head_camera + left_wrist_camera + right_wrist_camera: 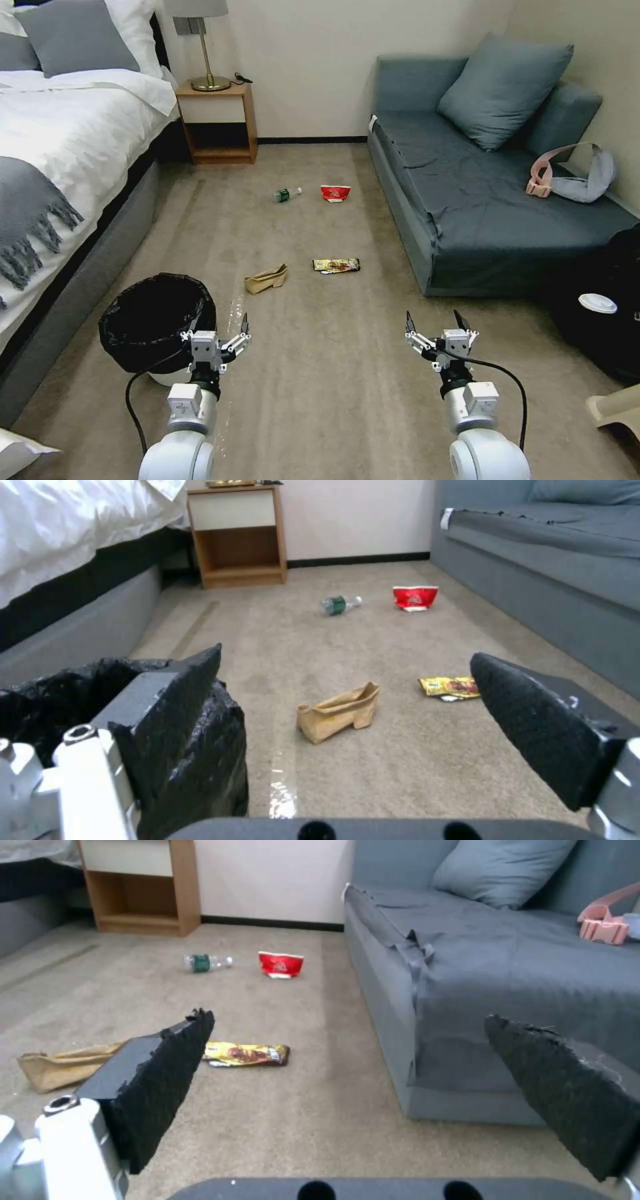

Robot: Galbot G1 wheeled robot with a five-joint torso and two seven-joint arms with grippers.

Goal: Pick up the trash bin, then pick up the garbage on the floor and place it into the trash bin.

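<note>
Reaching forward over a beige carpet [333, 373], the robot's left gripper [217, 337] hangs in the lower left of the head view with its fingers spread wide and nothing between them, one fingertip overlapping the near edge of the trash bin [157, 323]. The bin, a small white tub lined with a crinkly black bag draped over its rim, stands on the floor just beside the grey bed base [73, 293] at the lower left. The right gripper [437, 327] hangs in the lower right of the frame, its fingers likewise parted and empty, above bare carpet and well apart from the bin. Four pieces of garbage lie in the middle of the frame: a crumpled brown paper bag [266, 278] nearest the bin, a dark-and-gold snack wrapper [336, 265] just to its right, and farther up a small clear bottle [287, 195] with a green label beside a red-and-white carton [335, 193]. In the left wrist view, the black bag of the bin [60, 700] sits behind one dark finger pad [180, 690], with the paper bag [339, 712] showing between the two pads. The right wrist view shows the wrapper [247, 1054] just past one pad [167, 1080]. A blue-grey sofa [493, 193] fills the upper right, a wooden nightstand [217, 123] the upper left.
</note>
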